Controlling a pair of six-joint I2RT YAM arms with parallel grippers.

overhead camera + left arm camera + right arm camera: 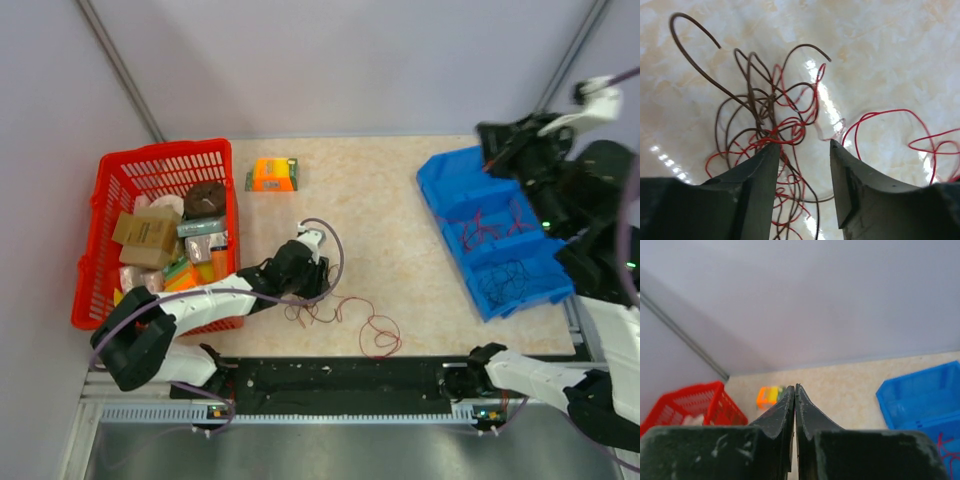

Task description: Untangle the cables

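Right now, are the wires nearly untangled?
Not yet. Done: some red wires and dark wires lie in separate compartments of the blue bin. In hand: the left gripper, jaws apart, sits at the tangle on the table; the right gripper is shut and holds nothing. Left: that tangle's red and brown wires are knotted together.

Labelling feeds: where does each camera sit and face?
Top external: overhead, behind the arms, looking down on the table; both show.
Left wrist: looks down at the cables past the open left gripper.
Right wrist: raised, facing the back wall past the shut right gripper.
Shared: top and right wrist both show the red basket and blue bin.
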